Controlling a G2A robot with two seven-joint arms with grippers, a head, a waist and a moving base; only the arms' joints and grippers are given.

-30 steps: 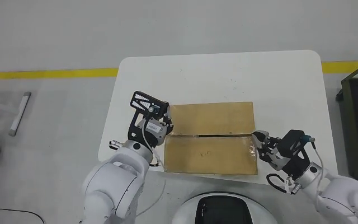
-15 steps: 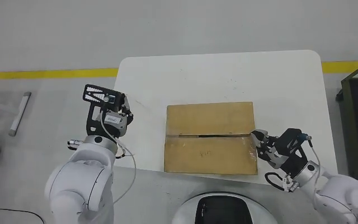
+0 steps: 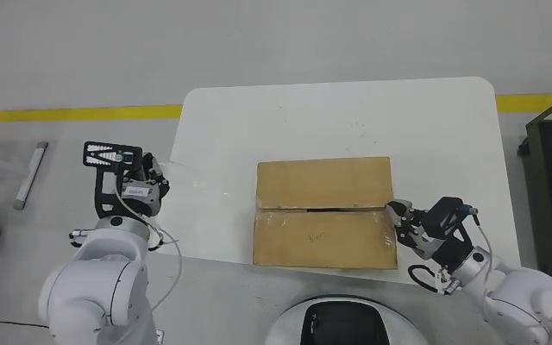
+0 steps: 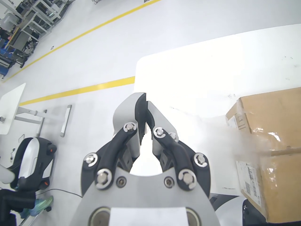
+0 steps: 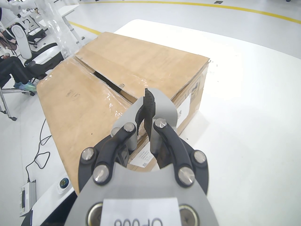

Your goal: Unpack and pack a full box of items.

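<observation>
Left gripper stood closed, pads together, its arm held wide to the left, right gripper was likewise closed, forearm angled inward.

Overhead top view, wrist views facing shared box

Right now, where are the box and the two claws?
box (image 3: 323, 183), top view, far flap.
left gripper (image 4: 144, 101), left wrist view, between fingertips.
right gripper (image 5: 148, 97), right wrist view, between fingertips.
</observation>
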